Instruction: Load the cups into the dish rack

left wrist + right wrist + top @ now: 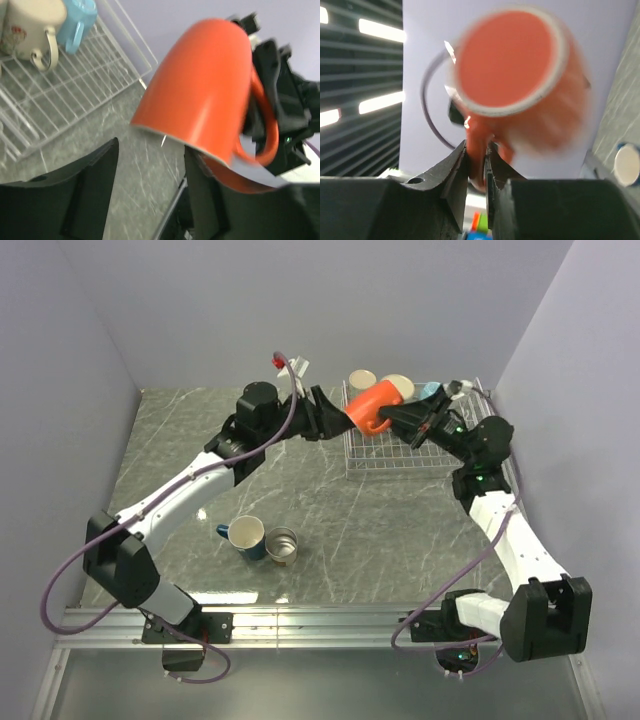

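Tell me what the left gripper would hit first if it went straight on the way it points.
The orange ceramic mug, most likely: it hangs just ahead of the open left gripper, held by its handle in the right gripper. Depth is hard to judge.

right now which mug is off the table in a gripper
The orange mug, clamped by its handle in the right gripper; the others sit in the dish rack or on the table.

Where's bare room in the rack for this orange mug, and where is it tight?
Bare wire fills the dish rack's near half, between its near rim and the back row. Crowded: the far edge, with two pale mugs and the light blue mug, and the left rim beside the open left gripper.
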